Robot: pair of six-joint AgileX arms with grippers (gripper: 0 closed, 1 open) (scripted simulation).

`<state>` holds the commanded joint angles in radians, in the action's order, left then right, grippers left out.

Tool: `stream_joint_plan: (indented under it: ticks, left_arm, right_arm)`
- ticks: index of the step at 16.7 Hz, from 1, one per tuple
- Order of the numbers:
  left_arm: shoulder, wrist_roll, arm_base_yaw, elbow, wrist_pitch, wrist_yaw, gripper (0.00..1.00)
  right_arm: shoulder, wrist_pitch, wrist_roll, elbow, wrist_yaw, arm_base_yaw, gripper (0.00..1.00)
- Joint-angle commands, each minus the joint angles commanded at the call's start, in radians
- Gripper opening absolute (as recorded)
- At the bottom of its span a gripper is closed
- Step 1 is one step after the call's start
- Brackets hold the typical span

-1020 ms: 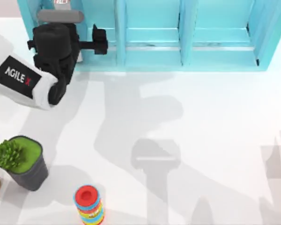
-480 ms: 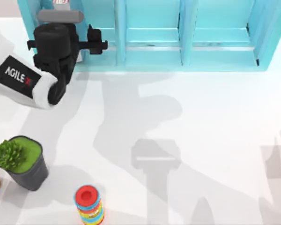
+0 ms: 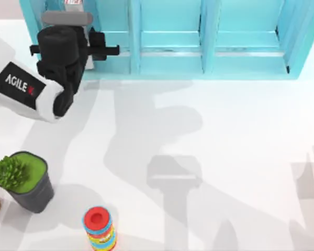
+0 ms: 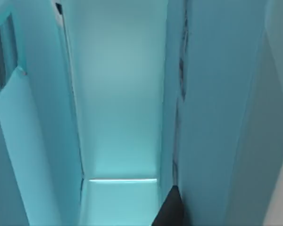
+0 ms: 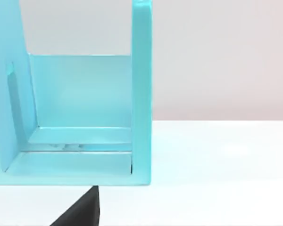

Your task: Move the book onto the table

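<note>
Left arm's up in the upper left of the top view, and the left gripper [image 3: 102, 48] is poked into the leftmost compartment of the teal shelf unit [image 3: 170, 39] along the top edge. Spread or pinching? Cannot tell from here.

In the left wrist view it's tight quarters: teal walls close on both sides, a narrow channel running ahead.

There's the book [image 4: 26, 150], standing on edge, its plain teal cover flat against one side wall. Its long axis runs with the channel, and the corner with the small red mark points away from the camera. Up top, its white-and-red end peeks out at the frame's top edge, behind the wrist and left of the gripper. Whether the gripper touches it, cannot tell.

Below the shelf, the white table [image 3: 225, 130] lies wide open across centre and right. Lower left is busier: a potted plant [image 3: 21, 178] and, near it at the bottom edge, a stack of coloured rings [image 3: 99, 227].

The right gripper [image 5: 82, 209] sits parked, low over the table, facing the shelf's end compartment; its state I cannot tell.
</note>
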<state>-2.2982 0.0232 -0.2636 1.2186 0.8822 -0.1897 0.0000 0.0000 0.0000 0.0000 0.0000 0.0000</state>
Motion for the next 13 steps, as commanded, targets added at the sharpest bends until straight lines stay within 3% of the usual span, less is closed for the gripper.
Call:
stream_joint_plan:
  ticks: [13]
  left_arm:
    - [0.071,0.001,-0.023,-0.041,-0.059,-0.007,0.00]
  right_arm:
    - [0.000,0.000,0.000,0.000,0.000,0.000,1.00]
